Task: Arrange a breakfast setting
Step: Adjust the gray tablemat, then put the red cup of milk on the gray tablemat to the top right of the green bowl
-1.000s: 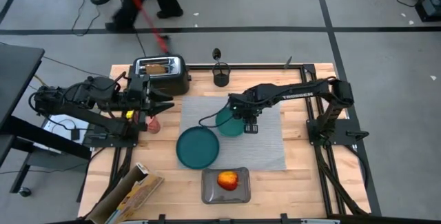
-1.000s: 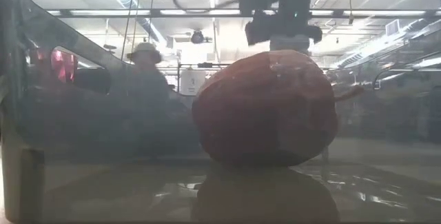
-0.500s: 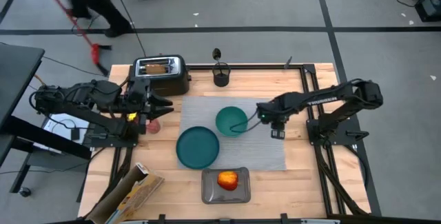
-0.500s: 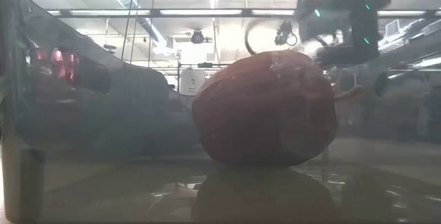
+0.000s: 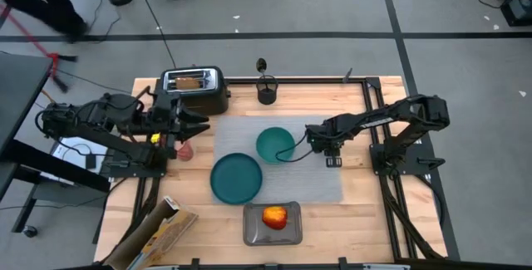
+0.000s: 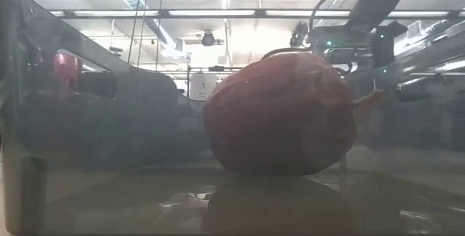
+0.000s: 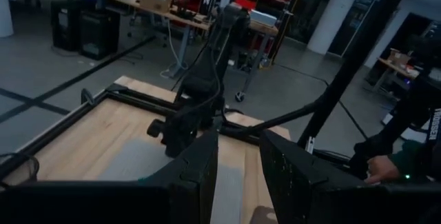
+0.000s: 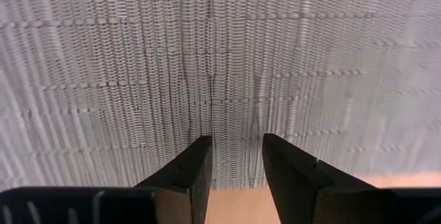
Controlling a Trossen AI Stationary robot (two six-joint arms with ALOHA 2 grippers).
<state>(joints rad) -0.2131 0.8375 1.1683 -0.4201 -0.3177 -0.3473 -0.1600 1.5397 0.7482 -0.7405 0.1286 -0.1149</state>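
One grey woven rectangular placemat (image 5: 283,158) lay mid-counter, carrying one round teal plate (image 5: 236,179) and one smaller teal bowl (image 5: 275,144). One red-yellow apple (image 5: 274,216) sat in one grey square tray (image 5: 290,231) nearer. The right gripper (image 5: 314,142), fingers slightly parted and empty, hovered right of the bowl; the left gripper (image 5: 202,124), fingers parted, waited by one black-and-chrome toaster (image 5: 196,89).

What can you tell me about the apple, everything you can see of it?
The apple is red with a yellow-orange patch on top, round and whole, its skin smooth with a slight shine. It sits in a shallow grey tray at the table's front edge, just in front of the grey placemat and close to the teal plate. In the low view it fills the middle of the picture, resting on the tray floor, a thin stem poking out sideways. Nothing but the tray touches it; both arms are away from it.
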